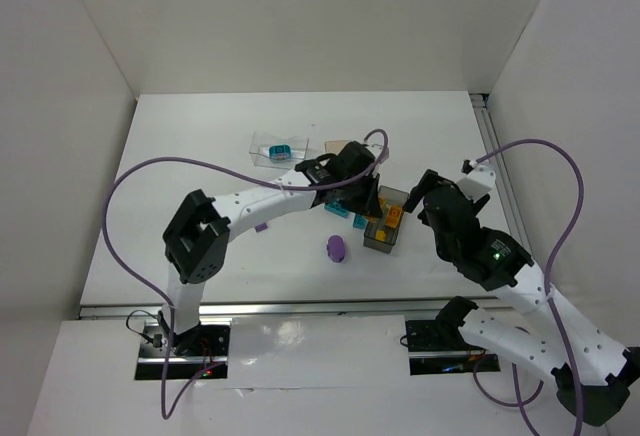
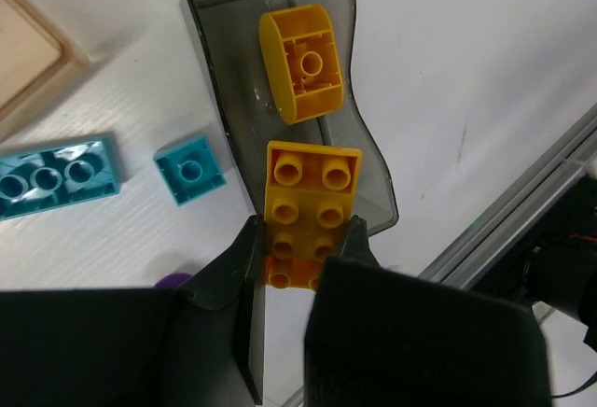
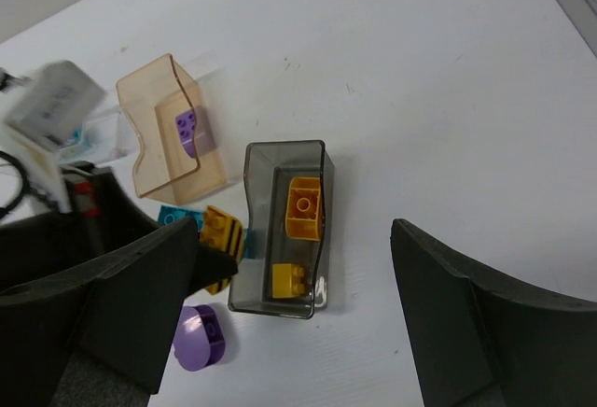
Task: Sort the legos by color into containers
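Left gripper [image 2: 303, 239] clamped tight on orange-yellow brick [image 2: 303, 183], held at long wall of smoky grey bin [image 2: 238, 80]; right gripper [image 3: 294, 230] spread wide, empty, above that bin.

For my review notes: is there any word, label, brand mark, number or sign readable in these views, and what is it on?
None can be read.
Yellow brick in the left claw: its studs show no legible lettering.
Smoky grey bin, orange-tinted bin, clear bin: no labels visible.
White part at the left edge of the right wrist view: too blurred to tell.
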Controlling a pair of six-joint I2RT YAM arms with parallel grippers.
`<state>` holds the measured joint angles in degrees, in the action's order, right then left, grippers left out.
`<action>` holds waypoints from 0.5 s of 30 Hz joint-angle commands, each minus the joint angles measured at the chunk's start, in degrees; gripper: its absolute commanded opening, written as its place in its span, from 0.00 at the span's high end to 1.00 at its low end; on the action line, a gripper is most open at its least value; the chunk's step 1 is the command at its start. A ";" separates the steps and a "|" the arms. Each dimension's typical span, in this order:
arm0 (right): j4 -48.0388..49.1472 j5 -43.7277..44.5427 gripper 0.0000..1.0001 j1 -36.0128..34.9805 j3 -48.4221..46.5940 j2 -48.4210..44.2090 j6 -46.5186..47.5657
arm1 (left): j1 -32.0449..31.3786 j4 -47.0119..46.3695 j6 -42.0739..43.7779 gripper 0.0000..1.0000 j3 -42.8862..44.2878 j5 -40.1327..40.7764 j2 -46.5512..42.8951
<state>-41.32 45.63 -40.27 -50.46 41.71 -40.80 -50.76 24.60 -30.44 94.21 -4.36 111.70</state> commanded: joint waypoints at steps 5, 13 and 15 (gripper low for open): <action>0.10 1.75 0.10 -0.42 -3.07 -1.02 0.28 | -1.53 -0.08 -2.87 0.64 5.62 -1.62 5.71; -0.43 1.75 0.10 -0.42 -3.60 -1.02 0.81 | -1.53 1.24 -2.87 0.09 7.39 2.07 4.41; -0.43 1.75 0.10 -0.42 -3.60 -1.02 0.81 | -1.53 1.86 -2.87 0.13 7.39 4.00 3.09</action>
<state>-41.63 45.89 -40.27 -51.75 41.10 -40.56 -52.40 25.67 -33.28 99.44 -3.31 118.28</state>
